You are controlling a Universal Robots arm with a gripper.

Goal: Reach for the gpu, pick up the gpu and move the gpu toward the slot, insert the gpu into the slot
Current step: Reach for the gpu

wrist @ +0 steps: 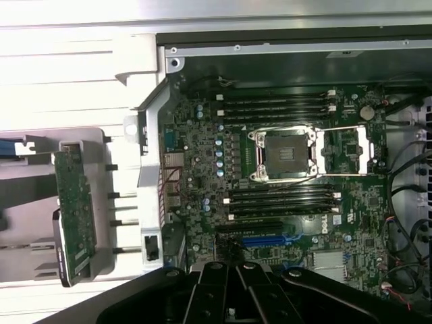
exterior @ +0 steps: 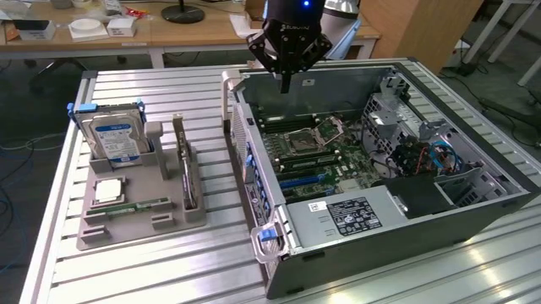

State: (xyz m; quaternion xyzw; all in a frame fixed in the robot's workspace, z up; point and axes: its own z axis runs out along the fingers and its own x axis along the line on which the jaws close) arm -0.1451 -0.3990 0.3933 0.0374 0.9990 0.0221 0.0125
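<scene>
While the gpu (exterior: 187, 174) stands on edge in the grey holder (exterior: 127, 231) at the exterior view's left, just right of the blue-labelled HDD (exterior: 114, 138), a strip of bare table (exterior: 211, 253) separates holder from the open PC case (exterior: 253, 158). Wrist view: card (wrist: 74, 209) upright, top edge free. The gripper (exterior: 285, 83) hangs over the case's far-left corner, well apart from the gpu, fingers (wrist: 219, 297) pressed together w/ nothing btwn them. Further right, on the mobo (exterior: 338, 158), the slot (exterior: 306, 182) is a blue strip near the case's left wall, unobstructed above.
</scene>
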